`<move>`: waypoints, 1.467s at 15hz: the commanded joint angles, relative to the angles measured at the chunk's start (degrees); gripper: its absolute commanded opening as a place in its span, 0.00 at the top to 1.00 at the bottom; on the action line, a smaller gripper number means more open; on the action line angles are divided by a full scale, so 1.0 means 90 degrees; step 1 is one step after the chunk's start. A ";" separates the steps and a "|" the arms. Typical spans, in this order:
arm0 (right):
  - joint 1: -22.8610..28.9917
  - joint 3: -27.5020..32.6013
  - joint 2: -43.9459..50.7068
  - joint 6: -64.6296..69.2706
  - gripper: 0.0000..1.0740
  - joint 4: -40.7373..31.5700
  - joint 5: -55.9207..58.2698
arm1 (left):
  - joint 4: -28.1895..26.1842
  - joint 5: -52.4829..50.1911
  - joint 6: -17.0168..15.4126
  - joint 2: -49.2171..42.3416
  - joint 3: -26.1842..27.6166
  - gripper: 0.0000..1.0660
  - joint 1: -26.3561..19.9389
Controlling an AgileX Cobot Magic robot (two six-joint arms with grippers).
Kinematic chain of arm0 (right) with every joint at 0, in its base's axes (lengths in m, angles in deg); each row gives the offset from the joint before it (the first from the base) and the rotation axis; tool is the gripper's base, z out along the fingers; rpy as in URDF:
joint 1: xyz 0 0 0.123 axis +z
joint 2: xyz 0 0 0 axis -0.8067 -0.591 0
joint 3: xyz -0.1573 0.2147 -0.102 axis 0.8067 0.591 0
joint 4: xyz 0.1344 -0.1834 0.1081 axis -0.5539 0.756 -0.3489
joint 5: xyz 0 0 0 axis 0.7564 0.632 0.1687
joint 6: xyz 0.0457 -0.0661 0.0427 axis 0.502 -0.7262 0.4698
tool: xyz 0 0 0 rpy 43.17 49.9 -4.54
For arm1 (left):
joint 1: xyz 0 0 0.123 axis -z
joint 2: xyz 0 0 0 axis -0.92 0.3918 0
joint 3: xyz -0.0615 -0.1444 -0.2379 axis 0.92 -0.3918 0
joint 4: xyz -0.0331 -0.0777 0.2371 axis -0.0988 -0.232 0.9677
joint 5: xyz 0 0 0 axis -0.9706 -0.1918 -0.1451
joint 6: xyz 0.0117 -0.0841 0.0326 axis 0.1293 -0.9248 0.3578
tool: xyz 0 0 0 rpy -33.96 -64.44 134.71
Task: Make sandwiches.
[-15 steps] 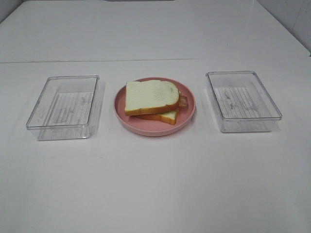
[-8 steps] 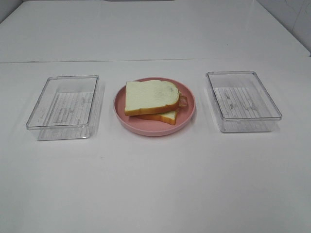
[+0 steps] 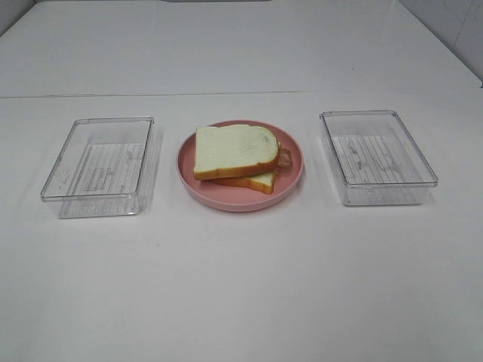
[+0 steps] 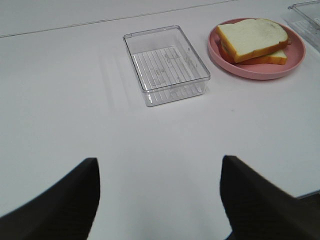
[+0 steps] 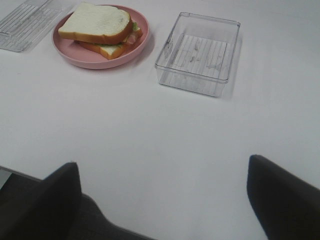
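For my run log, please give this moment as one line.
sandwich: stacked on pink plate | left tray, right tray: nothing inside | left gripper: open, holds nothing | right gripper: open, holds nothing

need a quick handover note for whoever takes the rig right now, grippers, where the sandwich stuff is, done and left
Left gripper: open, holding nothing, pulled back over bare table.
Right gripper: open, holding nothing, also pulled back.
Sandwich: stacked on the pink plate mid-table, top bread slice sitting askew over the bottom slice; bacon pokes out at one side, a bit of green shows in the right wrist view.
Left tray and right tray: both look empty.
Done: the stack looks assembled.
Left: apparently nothing, maybe square up the top slice.
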 commanded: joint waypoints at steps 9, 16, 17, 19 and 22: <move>-0.1184 0.0025 0.0045 -0.0102 0.21 0.0019 -0.0095 | -0.0045 -0.0032 0.0006 -0.0146 -0.0006 0.38 -0.1445; -0.1776 0.0025 0.0178 -0.0089 0.21 -0.0025 -0.0095 | -0.0045 -0.0032 0.0006 -0.0140 -0.0006 0.38 -0.1948; -0.1776 0.0025 0.0280 -0.0089 0.21 -0.0025 -0.0095 | -0.0045 -0.0032 0.0006 -0.0134 -0.0006 0.38 -0.1948; -0.1776 0.0025 0.0312 -0.0083 0.21 -0.0032 -0.0095 | -0.0045 -0.0032 0.0006 -0.0134 -0.0006 0.38 -0.1948; -0.1770 0.0025 0.0312 -0.0076 0.21 -0.0032 -0.0095 | -0.0178 -0.0032 0.0019 -0.0134 -0.0006 0.38 -0.1948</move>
